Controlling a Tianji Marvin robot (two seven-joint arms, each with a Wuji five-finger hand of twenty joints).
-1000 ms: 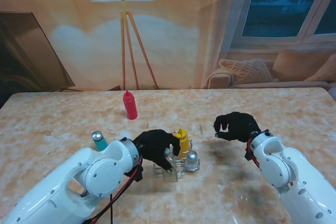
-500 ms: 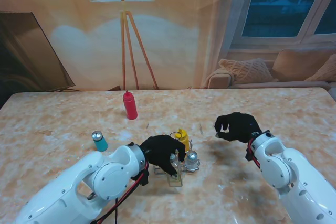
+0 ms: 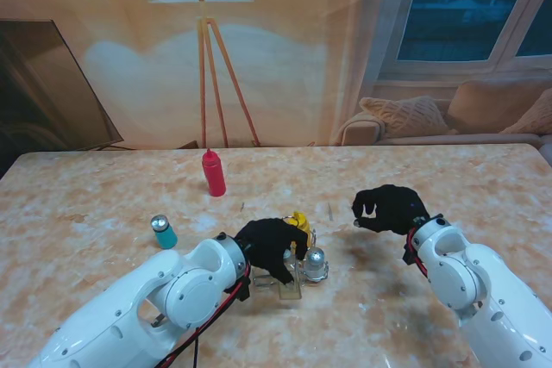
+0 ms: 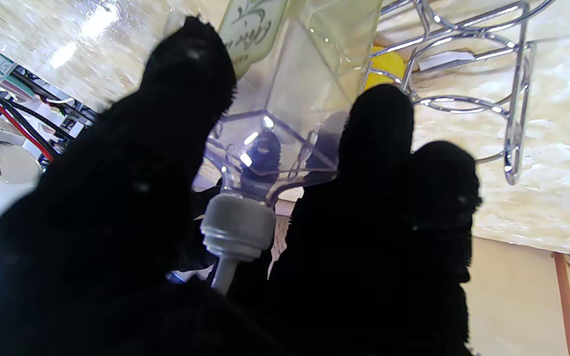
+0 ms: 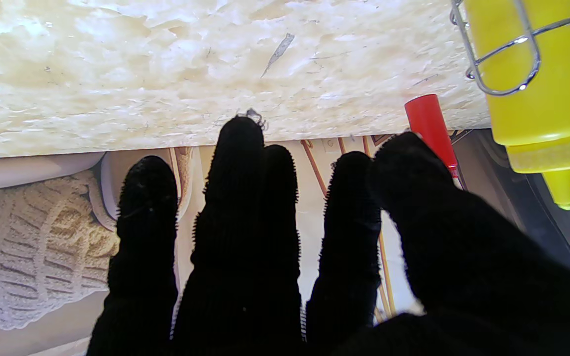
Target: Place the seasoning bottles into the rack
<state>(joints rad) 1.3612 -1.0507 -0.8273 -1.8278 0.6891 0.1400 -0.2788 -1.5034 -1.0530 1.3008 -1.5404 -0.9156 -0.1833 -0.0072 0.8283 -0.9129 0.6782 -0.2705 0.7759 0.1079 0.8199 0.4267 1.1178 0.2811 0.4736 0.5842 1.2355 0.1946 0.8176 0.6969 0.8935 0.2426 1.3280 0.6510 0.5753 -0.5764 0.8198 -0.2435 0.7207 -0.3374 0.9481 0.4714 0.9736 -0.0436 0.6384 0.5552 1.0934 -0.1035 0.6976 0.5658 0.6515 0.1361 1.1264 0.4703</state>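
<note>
The left hand (image 3: 269, 247) is closed around a clear square bottle (image 4: 285, 99) (grey cap toward the wrist), holding it at the wire rack (image 4: 468, 74) mid-desk (image 3: 103, 204). A yellow bottle (image 5: 537, 74) sits in the rack. The right hand (image 3: 388, 207) hovers empty, fingers loosely curled. Teal bottle (image 3: 162, 231) and red bottle (image 3: 213, 173) stand apart.

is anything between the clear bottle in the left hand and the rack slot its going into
Nothing visible blocks it. The left hand holds the clear bottle right beside the rack; the yellow bottle fills a neighbouring ring, and whether the target ring is free is unclear.
</note>
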